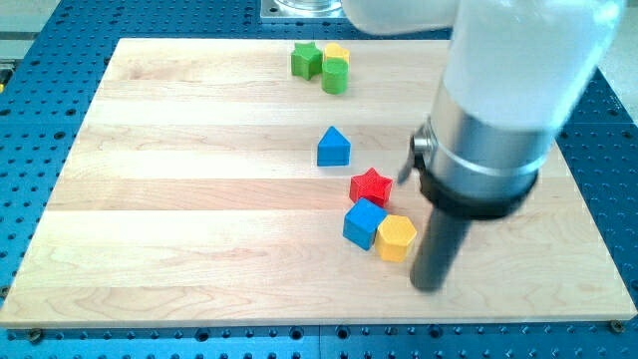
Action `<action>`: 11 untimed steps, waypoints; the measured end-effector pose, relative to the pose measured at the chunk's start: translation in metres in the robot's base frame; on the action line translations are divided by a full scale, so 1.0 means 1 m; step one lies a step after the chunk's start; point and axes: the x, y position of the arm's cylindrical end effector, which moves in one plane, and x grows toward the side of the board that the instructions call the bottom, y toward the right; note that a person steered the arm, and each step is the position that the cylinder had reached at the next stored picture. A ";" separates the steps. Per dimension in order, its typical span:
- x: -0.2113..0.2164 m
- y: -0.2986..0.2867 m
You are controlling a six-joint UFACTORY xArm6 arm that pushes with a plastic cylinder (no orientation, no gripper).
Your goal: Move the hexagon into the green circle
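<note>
The yellow hexagon (396, 237) lies on the wooden board (179, 199) right of centre, near the view's bottom. It touches a blue cube (363, 222) on its left. My tip (427, 286) rests on the board just right of and slightly below the hexagon, a small gap apart. The green circle, a short green cylinder (335, 76), stands near the view's top, between a green star (306, 60) and a yellow block (337, 52).
A red star (371, 185) sits just above the blue cube. A blue triangular block (333, 148) lies above that, mid-board. The arm's large grey and white body (498, 110) covers the board's upper right. Blue perforated table surrounds the board.
</note>
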 end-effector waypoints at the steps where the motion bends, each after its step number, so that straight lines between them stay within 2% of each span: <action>1: -0.020 -0.019; 3: -0.094 0.017; 4: -0.115 0.022; 5: -0.067 0.014; 6: -0.044 -0.026; 7: -0.075 -0.030; 9: -0.159 0.004; 10: -0.155 0.052; 11: -0.181 0.066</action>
